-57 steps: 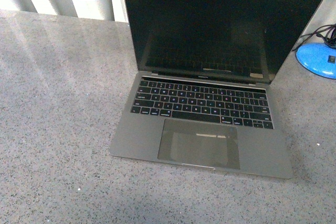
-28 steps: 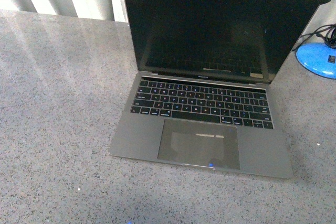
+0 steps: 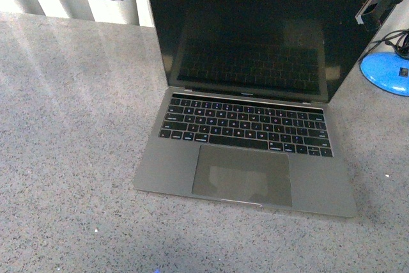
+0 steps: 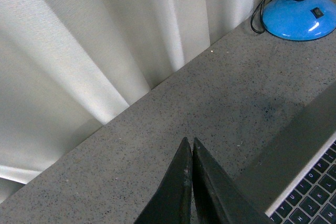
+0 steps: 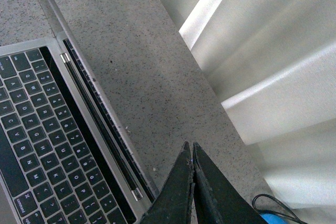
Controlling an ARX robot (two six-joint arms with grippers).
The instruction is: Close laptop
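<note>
— At the tips: left gripper [image 4: 189,145] and right gripper [image 5: 190,148], both pinched closed, empty.
— Just ahead and beneath: laptop [image 3: 246,158], open, screen [image 3: 255,43] near upright. Closing just begun, apparently. Next: keep pushing the top edge forward and down, evenly.

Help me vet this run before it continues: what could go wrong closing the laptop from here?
The right end effector sits at the corner of the lid and might slip off. Pushing that high could skid the laptop along the table. The cable of the blue base lies close to that arm and could snag.
</note>
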